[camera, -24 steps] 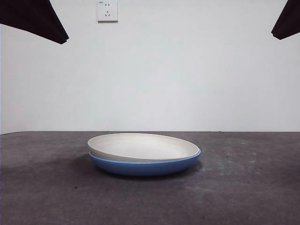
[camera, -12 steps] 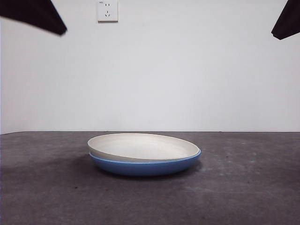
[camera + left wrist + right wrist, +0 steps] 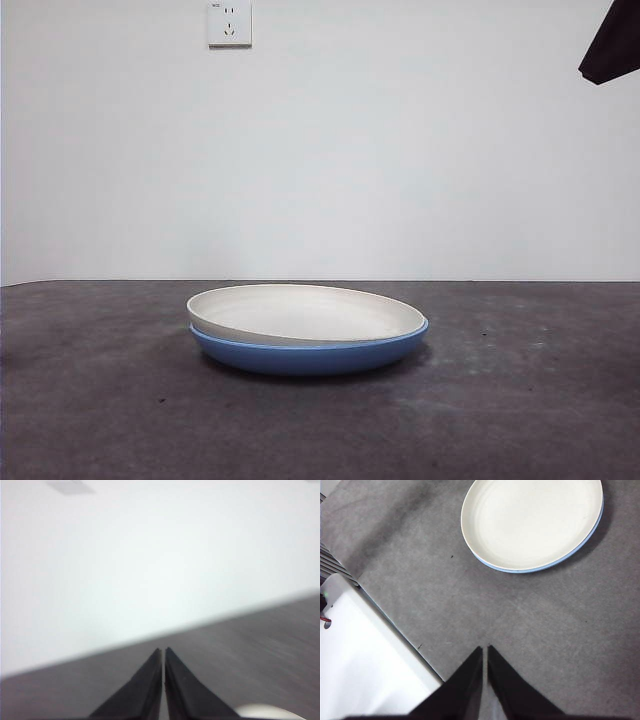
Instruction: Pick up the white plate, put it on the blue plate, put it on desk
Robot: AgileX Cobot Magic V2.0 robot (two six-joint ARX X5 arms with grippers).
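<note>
The white plate (image 3: 305,312) lies nested in the blue plate (image 3: 310,356) in the middle of the desk (image 3: 520,400), tilted slightly so its left rim sits higher. From the right wrist view the white plate (image 3: 532,522) covers the blue plate (image 3: 540,568), of which only a thin rim shows. My right gripper (image 3: 485,649) is shut, high above the desk and well away from the plates; it shows as a black tip (image 3: 612,45) at the top right corner. My left gripper (image 3: 163,651) is shut, raised and pointing at the wall, with a sliver of the white plate (image 3: 262,712) beside it.
A white wall with a socket (image 3: 229,22) stands behind the desk. In the right wrist view a white box-like body (image 3: 365,665) sits at the desk's edge.
The dark arm at the top left corner of the front view has withdrawn upward and out of the picture. The plates and the right arm have not moved.
</note>
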